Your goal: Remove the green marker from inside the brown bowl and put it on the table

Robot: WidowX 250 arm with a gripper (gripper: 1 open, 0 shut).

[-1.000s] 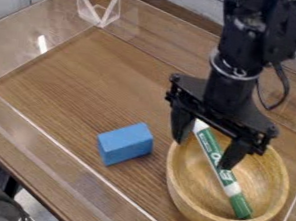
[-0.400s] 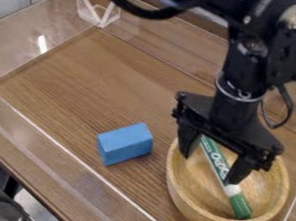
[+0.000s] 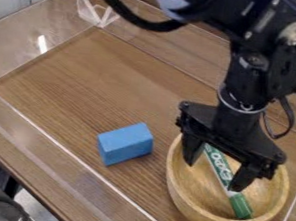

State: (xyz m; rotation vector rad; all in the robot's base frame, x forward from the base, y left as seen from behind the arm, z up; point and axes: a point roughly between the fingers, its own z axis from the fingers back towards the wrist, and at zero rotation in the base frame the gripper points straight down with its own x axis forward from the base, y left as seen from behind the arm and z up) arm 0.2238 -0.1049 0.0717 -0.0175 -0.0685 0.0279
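A green marker (image 3: pixel 225 176) lies inside a brown bowl (image 3: pixel 183 179), slanting across the bowl's floor. Its barrel with a green label and white lettering runs between the two fingers of the pincer (image 3: pixel 217 164), and its green cap end pokes out below and to the right of the pincer, near the bowl's front wall. The upper end of the marker is hidden behind the pincer's body.

The pincer is black and points straight down into the bowl. Its fingers are spread wide, one on each side of the marker; whether either finger touches the marker cannot be told from this view. The black robot arm (image 3: pixel 257 65) rises straight up behind the pincer, with cables curving off toward the upper left.

The bowl is round, shallow, light wood, and sits directly under the pincer on a dark wood-grain table (image 3: pixel 101 72). To the left of the pincer, just outside the bowl's rim, a blue block (image 3: pixel 125 142) rests on the table. Low clear acrylic walls (image 3: pixel 25 33) edge the table far left of the pincer.
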